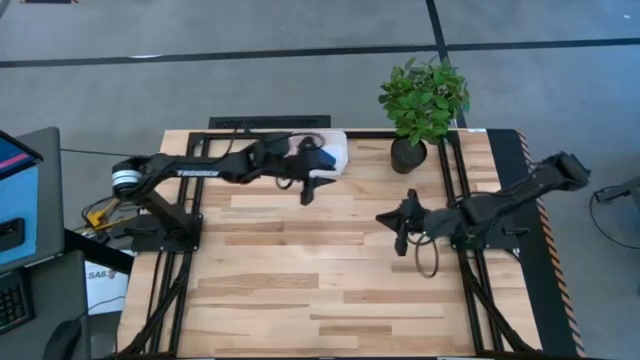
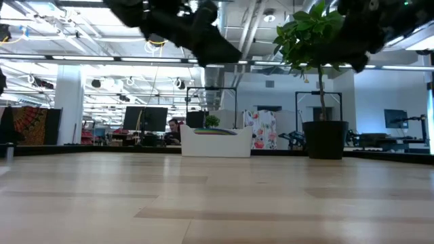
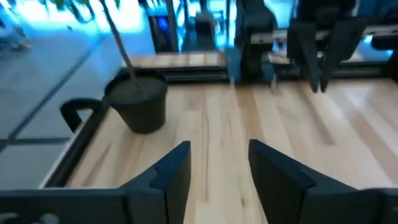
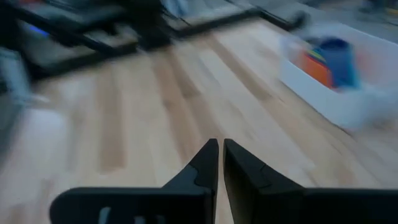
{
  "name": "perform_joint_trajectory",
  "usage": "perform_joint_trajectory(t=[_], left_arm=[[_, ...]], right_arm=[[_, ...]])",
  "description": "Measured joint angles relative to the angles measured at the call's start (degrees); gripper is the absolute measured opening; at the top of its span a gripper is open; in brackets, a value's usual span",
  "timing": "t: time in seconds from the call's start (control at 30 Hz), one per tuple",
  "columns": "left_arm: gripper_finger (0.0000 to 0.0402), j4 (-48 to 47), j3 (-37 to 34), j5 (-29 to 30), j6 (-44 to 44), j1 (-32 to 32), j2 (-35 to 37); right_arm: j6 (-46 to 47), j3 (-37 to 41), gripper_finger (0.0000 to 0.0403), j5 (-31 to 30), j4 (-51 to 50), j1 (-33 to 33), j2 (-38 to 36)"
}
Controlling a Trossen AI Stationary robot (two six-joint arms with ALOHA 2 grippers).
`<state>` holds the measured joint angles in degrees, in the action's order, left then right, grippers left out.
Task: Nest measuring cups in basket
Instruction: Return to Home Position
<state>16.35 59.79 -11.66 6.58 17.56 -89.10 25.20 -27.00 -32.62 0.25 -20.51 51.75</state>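
While the stacked measuring cups (image 4: 326,62) sit inside the basket (image 1: 339,150), left claw (image 3: 217,149) hangs spread beside it; right claw (image 4: 220,144) pressed together above desk (image 1: 300,270).

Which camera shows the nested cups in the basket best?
The right wrist view: it looks into the basket at orange and blue measuring cups, though blurred. Low view: only coloured rims above its wall. High view: the left arm overlaps it. Left wrist view: none.
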Motion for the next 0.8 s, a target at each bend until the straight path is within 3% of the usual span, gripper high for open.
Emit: perform_joint_trajectory(t=[0.17, 0.37, 0.53, 0.63, 0.8], left_arm=[[0.0133, 10.98, -12.33, 0.84, -3.08, -0.87, 7.85], [0.0112, 31.88, -27.47, 8.93, -4.34, -4.61, 13.77], [0.0091, 44.16, -37.26, 11.0, -6.51, -6.23, 15.73], [0.008, 45.58, -40.67, 12.14, -6.72, -6.63, 16.83], [0.0065, 45.78, -44.09, 13.49, -6.98, -7.32, 19.13]], right_arm=[[-9.44, 6.81, 0.0049, 17.14, 13.65, 9.46, -5.49], [-15.19, 8.63, 0.0036, 27.0, 14.87, 18.66, -10.18], [-18.09, 8.55, 0.0016, 35.72, 13.88, 24.8, -14.51], [-18.21, 8.56, 0.0014, 38.67, 10.71, 28.01, -17.79], [-18.21, 8.58, 0.0025, 38.22, 4.22, 32.43, -23.35]])
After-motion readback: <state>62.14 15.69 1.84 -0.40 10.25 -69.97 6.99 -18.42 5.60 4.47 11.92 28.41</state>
